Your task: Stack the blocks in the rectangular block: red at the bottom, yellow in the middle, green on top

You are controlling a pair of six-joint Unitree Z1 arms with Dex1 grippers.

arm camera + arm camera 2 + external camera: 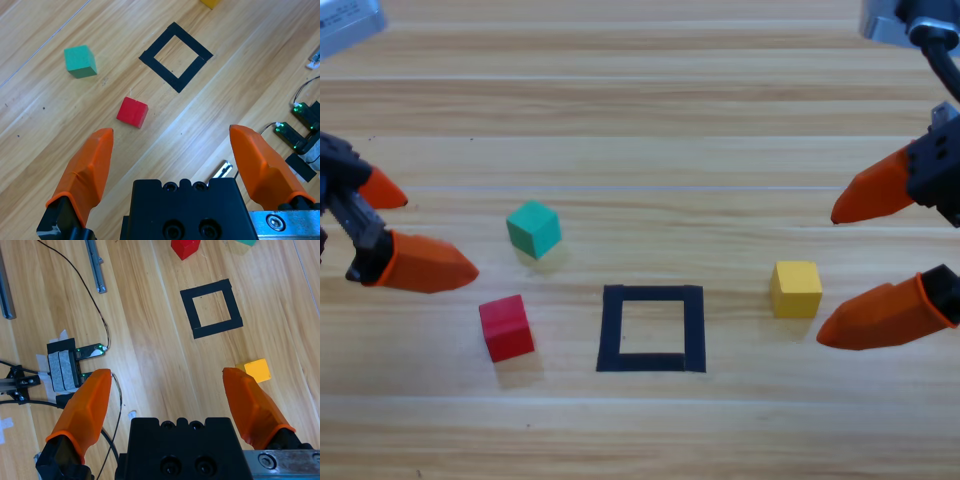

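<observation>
Black tape marks the rectangular block (651, 328) near the middle of the wooden table (650, 120), a nearly square outline whose hollow centre shows bare wood with no cube inside it. The red cube (506, 327) sits on the wood to the left of the outline, apart from it and turned slightly askew. The green cube (534, 228) lies a little above and just right of the red one in the high view, also apart from the tape and not touching the red cube. The yellow cube (795, 289) rests on the opposite side, to the right of the outline and clear of it. All three cubes stand singly on the table; none is stacked.

At the picture's left edge the left gripper (433, 234) hovers with its orange jaws spread wide, holding nothing, near the green and red cubes but touching neither. Its wrist view shows the red cube ahead between the jaw tips, with the green cube and the tape outline farther off.

At the right edge the right gripper (826, 280) has its jaws spread wide too and is empty, the yellow cube just beside its lower jaw tip. Its wrist view also shows cables (95, 305) and a small board with green lights (90, 351) off to one side.
</observation>
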